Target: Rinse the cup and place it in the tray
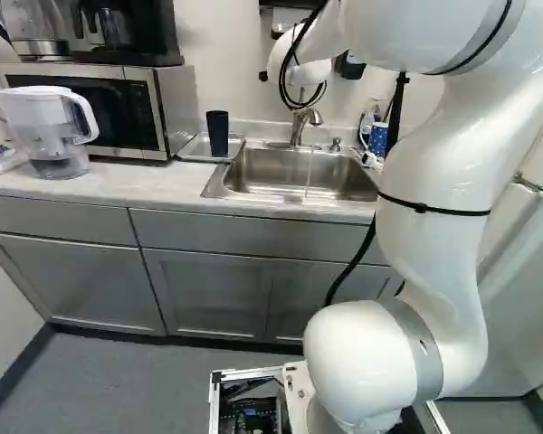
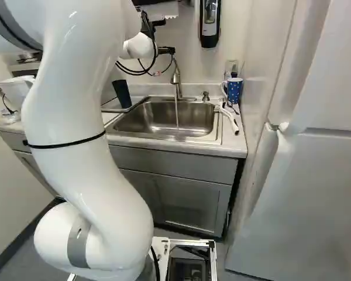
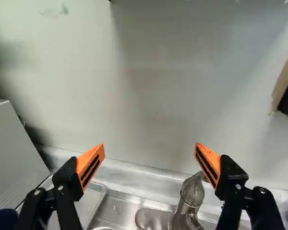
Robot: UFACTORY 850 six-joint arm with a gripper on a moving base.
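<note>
Left base view: the dark cup (image 1: 217, 133) stands upright in the tray (image 1: 193, 150), on the surface (image 1: 136, 188) just left of the sink (image 1: 244, 188). Water (image 1: 309, 172) runs from the tap (image 1: 298, 127) at the sink's far edge. Farther left are the microwave (image 1: 160, 95) and, nearer, a clear jug (image 1: 52, 131) with a white top. Right base view: the pincer (image 2: 167, 51) is up near the far wall (image 2: 190, 67), above the tap; a blue dotted mug (image 2: 234, 90) sits right of the sink. Wrist view: the pincer (image 3: 149, 145) is released, its orange pads (image 3: 90, 165) wide apart with nothing gripped between them.
</note>
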